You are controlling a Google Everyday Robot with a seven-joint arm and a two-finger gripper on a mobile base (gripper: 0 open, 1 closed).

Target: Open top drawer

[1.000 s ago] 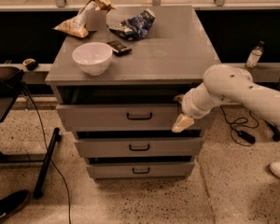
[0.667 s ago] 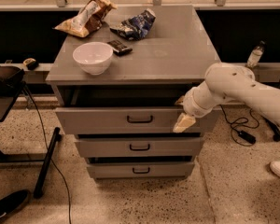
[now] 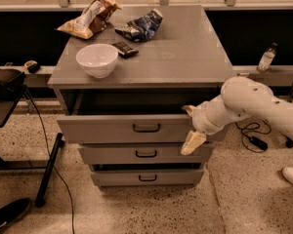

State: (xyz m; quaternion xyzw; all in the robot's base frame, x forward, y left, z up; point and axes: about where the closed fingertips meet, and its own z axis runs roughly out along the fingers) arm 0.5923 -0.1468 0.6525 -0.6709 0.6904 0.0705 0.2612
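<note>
The top drawer [image 3: 112,129] of the grey cabinet [image 3: 185,57] stands partly pulled out, with its dark inside showing above the front panel. Its black loop handle [image 3: 146,127] is free. My gripper [image 3: 190,126] is at the right end of the drawer's front panel, on a white arm that comes in from the right. One fingertip [image 3: 188,110] sits at the panel's top edge. The other finger [image 3: 192,143] hangs down in front of the panel. The fingers are spread apart.
Two shorter drawers [image 3: 146,154] [image 3: 146,177] sit below. On the cabinet top are a white bowl [image 3: 97,59], a chip bag [image 3: 89,18], a blue bag [image 3: 140,25] and a dark bar [image 3: 124,48]. A black stand [image 3: 44,174] is at left, a bottle [image 3: 266,57] and cables at right.
The top drawer has slid out a little further towards the camera, and my gripper has come with it at the panel's right end.
</note>
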